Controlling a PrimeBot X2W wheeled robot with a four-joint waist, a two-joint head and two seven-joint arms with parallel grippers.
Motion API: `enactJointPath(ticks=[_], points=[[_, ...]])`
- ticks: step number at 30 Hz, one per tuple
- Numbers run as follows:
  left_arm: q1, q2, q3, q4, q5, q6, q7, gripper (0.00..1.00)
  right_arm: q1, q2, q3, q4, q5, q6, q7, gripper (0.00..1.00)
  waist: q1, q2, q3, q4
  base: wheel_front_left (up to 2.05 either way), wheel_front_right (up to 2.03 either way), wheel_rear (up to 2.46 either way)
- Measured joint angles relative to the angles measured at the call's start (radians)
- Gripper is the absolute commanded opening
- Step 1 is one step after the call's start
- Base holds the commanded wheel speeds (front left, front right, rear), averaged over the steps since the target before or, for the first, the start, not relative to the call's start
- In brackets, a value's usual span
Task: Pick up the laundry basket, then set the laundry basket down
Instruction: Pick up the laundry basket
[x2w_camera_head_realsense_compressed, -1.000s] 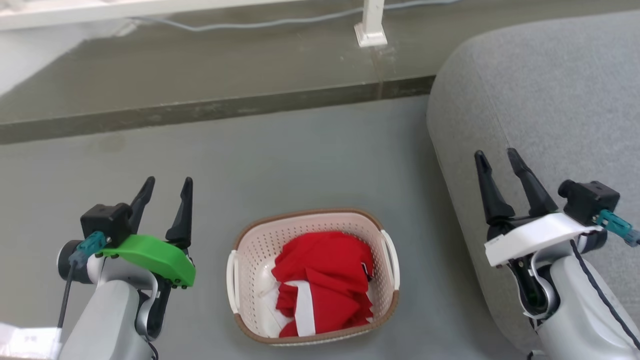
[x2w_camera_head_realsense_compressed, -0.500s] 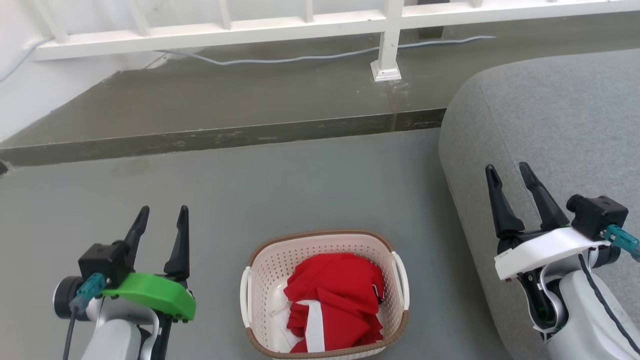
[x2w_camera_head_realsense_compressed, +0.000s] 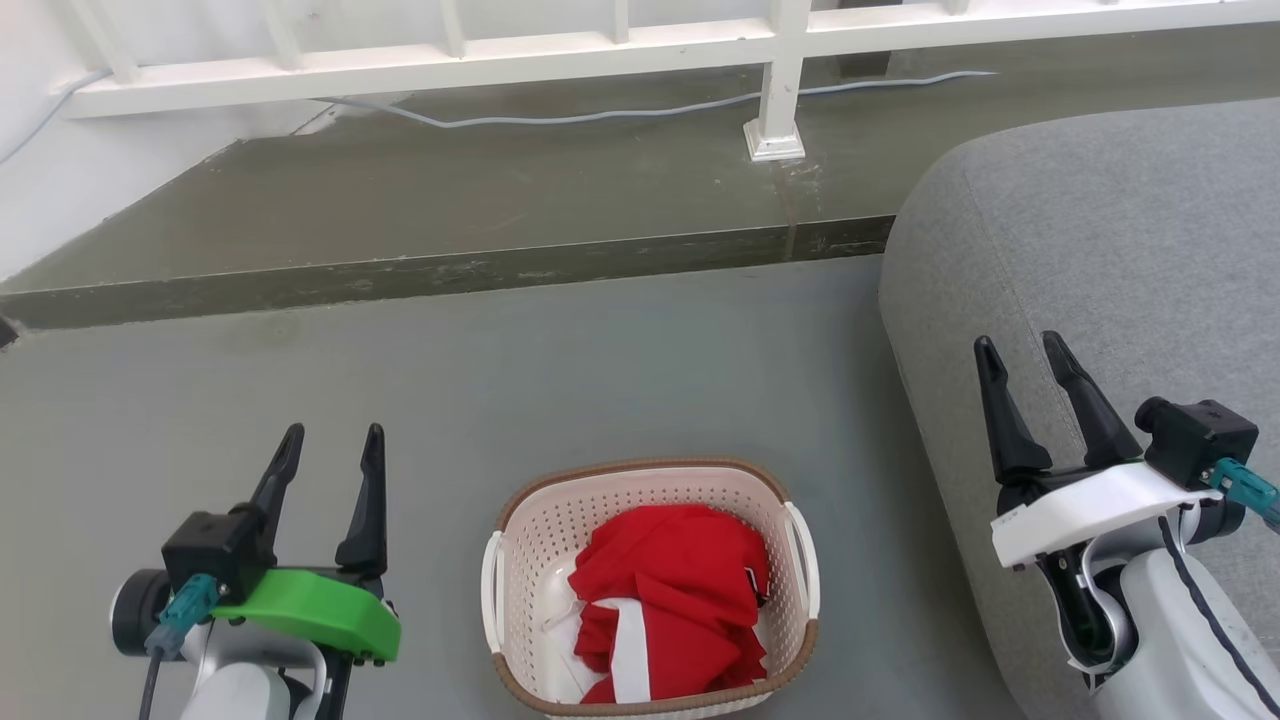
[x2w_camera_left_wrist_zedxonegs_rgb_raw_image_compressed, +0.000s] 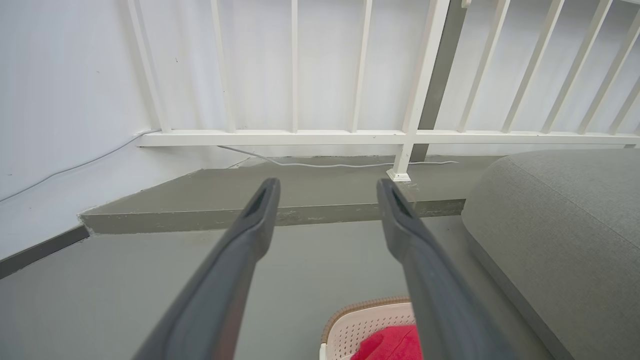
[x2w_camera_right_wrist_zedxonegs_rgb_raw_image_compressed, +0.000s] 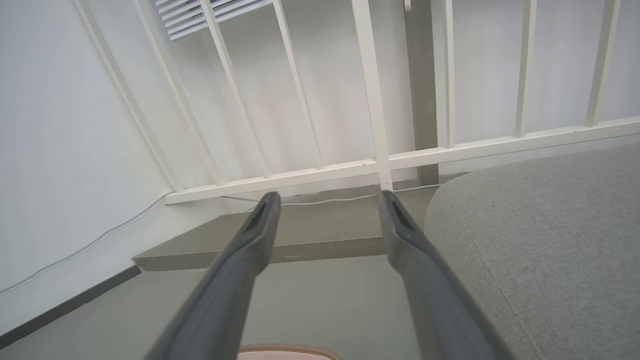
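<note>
1. Looking down in the head view: the laundry basket (x2w_camera_head_realsense_compressed: 560, 515) is sitting on the grey floor (x2w_camera_head_realsense_compressed: 600, 370), low and centre, between the two arms, with its near edge running off the bottom of the frame. A red garment (x2w_camera_head_realsense_compressed: 670, 570) is lying bunched inside it. White handles are showing on its left (x2w_camera_head_realsense_compressed: 490, 580) and right (x2w_camera_head_realsense_compressed: 808, 560) sides, so its long axis is appearing to run across the robot, handle to handle. The left end effector (x2w_camera_head_realsense_compressed: 335, 432) is hovering off the basket's left side, fingers parted and gripping nothing. The right end effector (x2w_camera_head_realsense_compressed: 1017, 342) is hanging further out, over the edge of a grey sofa (x2w_camera_head_realsense_compressed: 1100, 250), likewise parted and empty. Neither is touching the basket. The left one is looking the nearer of the two.

2. Left wrist view: the left end effector (x2w_camera_left_wrist_zedxonegs_rgb_raw_image_compressed: 326, 184) is spreading its fingers wide with nothing between them, aiming at the white railing (x2w_camera_left_wrist_zedxonegs_rgb_raw_image_compressed: 300, 137), not at the basket. The basket's brown rim (x2w_camera_left_wrist_zedxonegs_rgb_raw_image_compressed: 365, 305) is peeking in at the bottom edge, right of centre, so the basket is lying below and to this arm's inner side.

3. Right wrist view: the right end effector (x2w_camera_right_wrist_zedxonegs_rgb_raw_image_compressed: 327, 195) is gaping just as wide, empty. A sliver of rim (x2w_camera_right_wrist_zedxonegs_rgb_raw_image_compressed: 285, 350) is showing at the very bottom, between the fingers. Judging from this, the pick-up is not yet begun. Both arms are going to need to drop and swing inward to the handles.
</note>
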Motion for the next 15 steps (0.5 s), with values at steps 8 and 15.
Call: enactJointPath(ticks=[8,15], points=[[0.035,-0.009,0.018,-0.017,0.009,-0.001,0.000,1.00,0.016,0.010,0.000,-0.001,-0.007,0.000,0.000,1.00,0.0000,0.0000,0.002,-0.002,0.00,0.00,0.00],[0.037,-0.013,0.024,-0.029,0.014,-0.003,0.000,1.00,0.017,0.011,0.003,-0.002,-0.007,0.000,0.000,1.00,0.0000,0.0000,0.006,-0.005,0.00,0.00,0.00]])
